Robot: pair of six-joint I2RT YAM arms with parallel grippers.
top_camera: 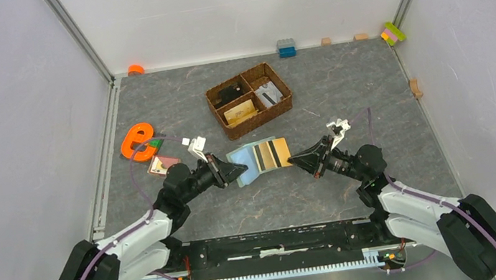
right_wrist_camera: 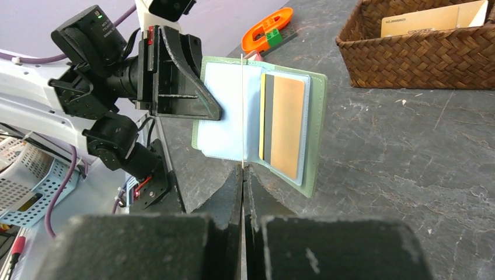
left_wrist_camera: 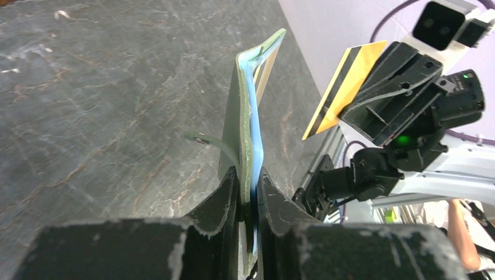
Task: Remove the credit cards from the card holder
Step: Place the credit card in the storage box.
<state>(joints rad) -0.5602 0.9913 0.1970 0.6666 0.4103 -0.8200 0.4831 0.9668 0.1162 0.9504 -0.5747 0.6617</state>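
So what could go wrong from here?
The left gripper pinches the wallet by one edge only, so it could slip or flop shut. The right gripper holds a thin card by its edge, and that might drop. A second card sits in its slot, and pulling it could tug the wallet loose.

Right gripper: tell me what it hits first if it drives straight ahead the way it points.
The right gripper would likely meet the open wallet near its fold, its held card touching first.

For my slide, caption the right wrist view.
Left claw grips the open card holder; right claw pinches a credit card edge-on.
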